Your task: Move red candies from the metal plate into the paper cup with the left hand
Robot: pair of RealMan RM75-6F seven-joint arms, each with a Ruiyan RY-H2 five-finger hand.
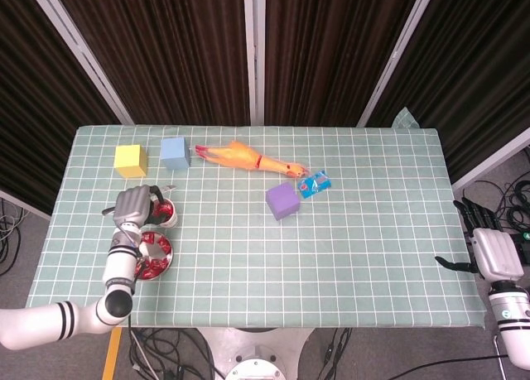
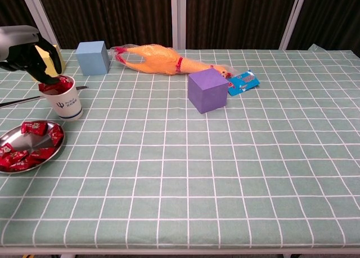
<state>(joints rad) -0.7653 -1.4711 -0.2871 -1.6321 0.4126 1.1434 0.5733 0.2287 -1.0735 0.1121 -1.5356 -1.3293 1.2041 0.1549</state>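
Left hand (image 2: 25, 44): above the paper cup (image 2: 62, 100), fingers apparently empty.
Red candies (image 2: 31, 146): on the metal plate (image 2: 11, 135), some already in the cup.
Handling: light, crinkly, slippery wrappers; likely pinch a twisted end.
Right hand (image 1: 489, 246): idle, spread, off the counter (image 1: 373, 231).

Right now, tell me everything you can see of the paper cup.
The paper cup is white with a small dark logo on its side, and looks like plain paper. It stands upright near the table's left edge, just beyond the metal plate, apart from it. Red candies fill it to the rim. The left hand hovers over its mouth; contact is unclear.
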